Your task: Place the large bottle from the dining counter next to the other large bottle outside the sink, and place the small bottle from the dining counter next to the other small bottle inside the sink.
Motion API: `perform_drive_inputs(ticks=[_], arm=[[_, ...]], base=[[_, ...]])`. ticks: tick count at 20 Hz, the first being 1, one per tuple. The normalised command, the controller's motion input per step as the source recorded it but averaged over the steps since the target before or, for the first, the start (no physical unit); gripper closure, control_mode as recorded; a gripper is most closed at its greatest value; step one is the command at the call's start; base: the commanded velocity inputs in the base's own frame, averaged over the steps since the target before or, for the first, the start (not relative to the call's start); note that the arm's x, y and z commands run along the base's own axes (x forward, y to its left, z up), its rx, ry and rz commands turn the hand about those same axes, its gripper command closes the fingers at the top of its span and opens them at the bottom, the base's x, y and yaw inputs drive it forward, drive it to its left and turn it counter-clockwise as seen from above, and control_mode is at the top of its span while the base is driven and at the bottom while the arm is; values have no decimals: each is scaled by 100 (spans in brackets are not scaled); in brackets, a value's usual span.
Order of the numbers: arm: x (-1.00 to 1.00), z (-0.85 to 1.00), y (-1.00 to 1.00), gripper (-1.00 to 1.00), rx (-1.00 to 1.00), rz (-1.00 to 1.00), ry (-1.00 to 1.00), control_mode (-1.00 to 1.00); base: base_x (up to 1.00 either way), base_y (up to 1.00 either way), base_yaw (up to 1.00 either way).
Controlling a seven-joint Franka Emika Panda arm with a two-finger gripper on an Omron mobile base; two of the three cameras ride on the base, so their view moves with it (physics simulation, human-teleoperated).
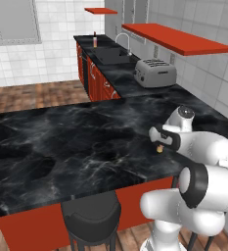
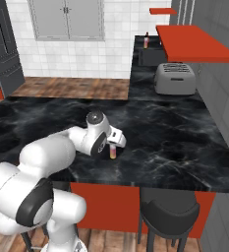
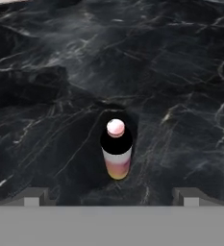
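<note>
A bottle (image 3: 116, 151) with a pink cap, dark shoulders, a white label and a pink-yellow base stands upright on the black marble dining counter (image 1: 61, 142). Whether it is the large or the small one I cannot tell. My gripper (image 3: 112, 199) hangs above it, open, pointing down, with its fingertips (image 3: 35, 197) spread wide and nothing between them. From the base views the bottle (image 2: 113, 153) (image 1: 160, 149) peeks out just under the hand (image 2: 115, 140) (image 1: 160, 139). Far off, another bottle (image 1: 95, 39) (image 2: 146, 41) stands on the counter beside the sink (image 1: 110, 54) (image 2: 150, 56).
A silver toaster (image 1: 154, 72) (image 2: 175, 78) sits on the wall counter between me and the sink. Red shelves (image 1: 176, 38) (image 2: 194, 43) hang over that counter. A dark stool (image 1: 91, 218) (image 2: 167, 214) is tucked under the dining counter's near edge.
</note>
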Motion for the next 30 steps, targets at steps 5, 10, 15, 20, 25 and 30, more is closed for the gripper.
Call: perform_drive_inputs(ticks=[5,10,15,20,25,30], arm=[[18,-7,-2,-100,0,2,-6,-100],[13,-3,-4,-100,0,1,-5,-100],[16,-6,-8,-100,0,0,0,-100],[23,-4,-5,-100,0,0,0,-100],[20,-4,-1,-100,0,0,0,-100],[4,-7,-1,-100,0,0,8,-100]], base=[[0,0,0],[0,0,0],[0,0,0],[0,0,0],[0,0,0],[0,0,0]])
